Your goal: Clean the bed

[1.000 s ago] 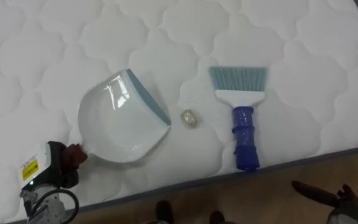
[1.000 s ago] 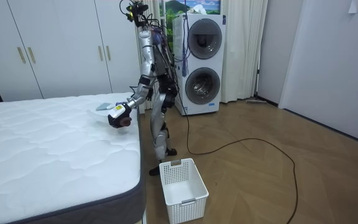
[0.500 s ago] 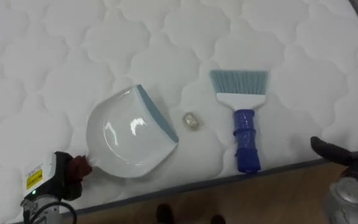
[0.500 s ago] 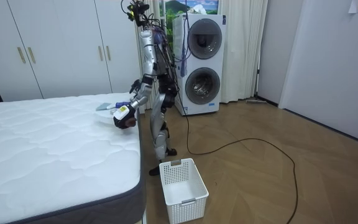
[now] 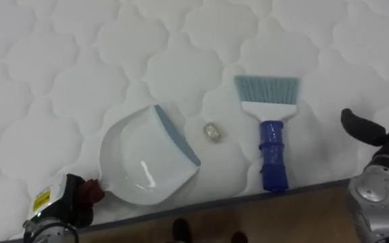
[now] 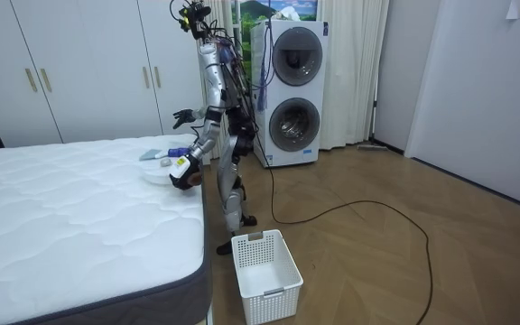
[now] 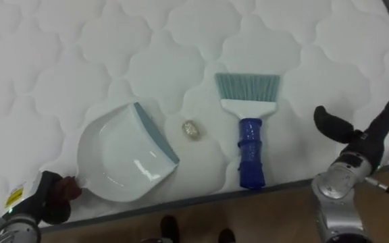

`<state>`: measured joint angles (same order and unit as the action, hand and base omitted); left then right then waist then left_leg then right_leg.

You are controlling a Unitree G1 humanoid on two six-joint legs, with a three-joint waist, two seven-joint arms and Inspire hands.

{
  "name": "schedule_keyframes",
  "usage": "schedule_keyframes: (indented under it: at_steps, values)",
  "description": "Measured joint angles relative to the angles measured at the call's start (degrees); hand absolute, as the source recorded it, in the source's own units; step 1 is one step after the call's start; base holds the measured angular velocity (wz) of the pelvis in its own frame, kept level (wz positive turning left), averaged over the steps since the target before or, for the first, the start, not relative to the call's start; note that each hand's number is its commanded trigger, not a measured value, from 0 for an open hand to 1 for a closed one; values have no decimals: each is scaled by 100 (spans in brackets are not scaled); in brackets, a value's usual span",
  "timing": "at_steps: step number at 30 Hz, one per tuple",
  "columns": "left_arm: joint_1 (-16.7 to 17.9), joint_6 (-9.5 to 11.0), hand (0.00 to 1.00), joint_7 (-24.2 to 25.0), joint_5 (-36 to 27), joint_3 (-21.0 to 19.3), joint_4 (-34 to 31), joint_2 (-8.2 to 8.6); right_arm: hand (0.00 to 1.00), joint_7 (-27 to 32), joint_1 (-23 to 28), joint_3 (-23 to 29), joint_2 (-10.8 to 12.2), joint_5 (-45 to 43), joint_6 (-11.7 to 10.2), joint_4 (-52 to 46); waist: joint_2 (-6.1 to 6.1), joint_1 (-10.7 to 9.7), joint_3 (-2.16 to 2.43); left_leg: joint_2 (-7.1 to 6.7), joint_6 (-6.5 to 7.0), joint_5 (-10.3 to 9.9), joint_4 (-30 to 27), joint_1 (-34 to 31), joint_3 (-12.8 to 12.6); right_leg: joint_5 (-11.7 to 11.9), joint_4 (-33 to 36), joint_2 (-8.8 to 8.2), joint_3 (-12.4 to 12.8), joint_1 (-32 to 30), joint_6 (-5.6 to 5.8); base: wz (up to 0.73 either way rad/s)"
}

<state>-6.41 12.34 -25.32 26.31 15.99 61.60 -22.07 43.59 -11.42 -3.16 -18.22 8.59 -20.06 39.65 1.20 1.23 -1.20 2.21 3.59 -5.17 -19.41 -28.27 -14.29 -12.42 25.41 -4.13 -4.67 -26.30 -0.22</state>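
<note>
A white dustpan [image 5: 147,165] with a grey-blue lip lies on the quilted white mattress [image 5: 59,54] near its front edge. My left hand [image 5: 73,199] is shut on the dustpan's handle at the lower left. A small crumpled ball of litter [image 5: 211,131] sits just right of the lip, apart from it. Further right lies a brush [image 5: 270,128] with a blue handle and pale teal bristles pointing away from me. My right hand [image 7: 356,131] hovers open to the right of the brush handle, not touching it.
I stand at the bed's side near its corner. A white plastic basket [image 6: 264,262] stands on the wooden floor by my feet. Stacked washing machines [image 6: 292,86] are behind me. The mattress's dark edge [image 5: 248,199] runs along the bottom of the eye views.
My right hand has risen from below the bed's edge to beside the brush. The dustpan has slid towards the near edge with my left hand.
</note>
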Motion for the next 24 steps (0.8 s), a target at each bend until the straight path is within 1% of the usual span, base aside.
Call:
schedule_keyframes:
  at_steps: [2, 5, 9, 12, 14, 16, 17, 19, 22, 24]
  values:
    - [-43, -40, 100, 220, -144, 24, 28, 22, 0, -14, -85, -251, 1, -6, -1, 1, 8, 7, -5, 0, -5, 3, 19, 1, 0, 0, -29, -6, -7, 8, -2, 0]
    - [-108, -81, 100, 536, -222, 30, 31, 28, 0, -91, -101, -438, -2, -94, -1, 1, 7, 60, -6, -9, -7, 4, 49, 2, 3, 2, -56, -23, -10, 11, -4, 0]
    - [-144, -147, 100, 852, -438, 54, 30, 28, 0, -222, -102, -654, -2, -215, 12, 6, 4, 71, -8, -33, -8, 4, 82, 2, 14, -3, -78, -39, -19, 18, 5, 1]
    - [-148, -191, 100, 1054, -618, 101, 20, 29, 0, -268, -99, -922, -3, -215, 25, 67, 6, 76, -19, -57, -7, 4, 100, 2, 47, -8, -79, -61, -58, 41, 13, 6]
    - [-156, -225, 100, 1144, -660, 108, -30, 30, 0, -332, -98, -1076, -2, -213, 93, 68, 9, 83, -54, -70, -6, 3, 112, -2, 54, -13, -84, -77, -74, 40, 21, 4]
    - [-210, -274, 100, 1224, -663, 108, -96, 29, 0, -380, -95, -1172, 0, -214, 148, 68, 19, 83, -66, -74, -3, 2, 114, -13, 64, -14, -135, -79, -81, 40, 23, 2]
    - [-207, -306, 100, 1256, -662, 111, -132, 33, 0, -399, -95, -1196, 0, -214, 151, 76, 43, 92, -81, -74, -1, 1, 114, -16, 75, -11, -166, -77, -99, 64, 25, 5]
    - [-197, -322, 100, 1274, -660, 122, -153, 35, 0, -437, -99, -1201, 0, -213, 159, 157, 62, 95, -92, -79, 1, -1, 113, -15, 94, -11, -171, -80, -120, 85, 26, 7]
    - [-236, -334, 100, 1314, -658, 125, -151, 41, 0, -513, -100, -1350, 0, -212, 259, 414, 82, 95, -104, -82, 0, -1, 117, -11, 137, -11, -177, -79, -165, 113, 26, 6]
    - [-253, -334, 100, 1314, -654, 126, -150, 48, 0, -621, -99, -1379, 11, -211, 278, 496, 108, 92, -120, -82, -1, -2, 121, -13, 137, -11, -173, -80, -177, 112, 26, 0]
